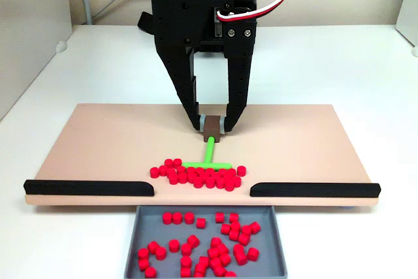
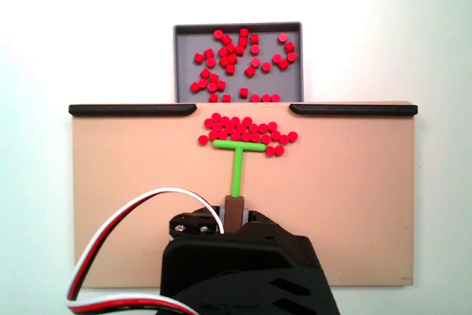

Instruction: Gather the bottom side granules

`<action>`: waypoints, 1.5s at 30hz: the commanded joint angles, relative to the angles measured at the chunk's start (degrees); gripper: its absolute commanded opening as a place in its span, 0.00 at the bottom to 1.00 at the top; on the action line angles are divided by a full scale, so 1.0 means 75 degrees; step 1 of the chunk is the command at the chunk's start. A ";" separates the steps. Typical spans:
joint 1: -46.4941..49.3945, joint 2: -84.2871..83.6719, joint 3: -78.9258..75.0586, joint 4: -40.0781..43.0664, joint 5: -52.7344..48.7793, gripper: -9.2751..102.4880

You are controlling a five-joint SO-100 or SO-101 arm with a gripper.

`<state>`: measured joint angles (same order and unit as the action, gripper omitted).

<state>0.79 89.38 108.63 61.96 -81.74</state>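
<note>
Granules (image 1: 199, 176) cluster against the green T-tool's (image 1: 208, 159) crossbar, well ahead of the end effector (image 1: 212, 127) pinching its brown handle (image 2: 234, 212).

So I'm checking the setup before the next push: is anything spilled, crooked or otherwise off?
Nothing stands out. The beads lie bunched on the board at the gap between the black rails, the rest sit inside the grey tray, and the gripper holds the green T-shaped tool straight.
</note>
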 commanded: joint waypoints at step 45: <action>0.0328 0.2930 0.0621 0.2379 -0.0621 0.08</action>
<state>3.16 111.45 114.35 80.07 -85.96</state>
